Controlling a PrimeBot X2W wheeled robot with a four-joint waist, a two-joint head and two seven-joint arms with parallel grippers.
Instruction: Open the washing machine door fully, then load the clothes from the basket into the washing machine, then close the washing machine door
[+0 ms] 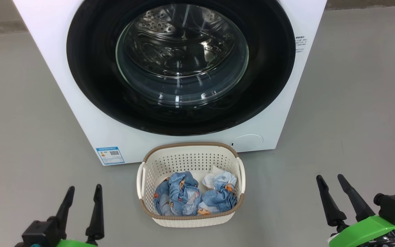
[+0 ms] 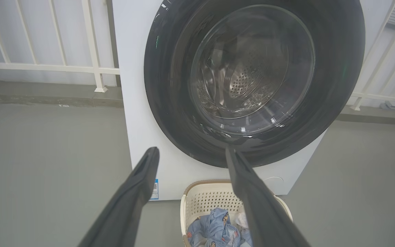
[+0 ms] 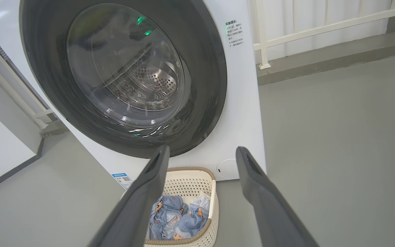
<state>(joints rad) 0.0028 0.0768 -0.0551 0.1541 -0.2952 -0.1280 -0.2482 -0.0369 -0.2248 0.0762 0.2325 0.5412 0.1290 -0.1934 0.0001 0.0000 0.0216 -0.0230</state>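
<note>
Evidently nothing opened yet: washing machine door (image 1: 181,65) shut flush against the front of the white washing machine (image 1: 63,103), steel drum (image 1: 170,31) visible through the bulging glass. Likeliest to go wrong first: the pull on that door. No handle or latch recess to be made out on the glossy black rim, so hard to judge which edge to take; with long dark fingers (image 2: 137,185) on a slick curved surface, easy to slip off, or to tug at the hinge side and gain nothing. Next worry: the basket (image 1: 190,145), standing on the grey floor (image 1: 348,113) just in front of the machine, below the door's lowest arc, touching the white front or just short of it, impossible to say which. Could be knocked aside by an arm reaching low. Later, risk of a garment trailing over the brown rim or dropping to the floor, given the loose crumpled heap of clothes (image 1: 183,195), light blue print with some white cloth, in the near half of the basket. As for reach: left hand (image 1: 84,187) spread wide and holding nothing, low and left of the basket, well apart from it; right hand (image 1: 329,176) likewise wide and empty, low on the right, also well apart. Door beyond and above both, fingers pointing towards it.
</note>
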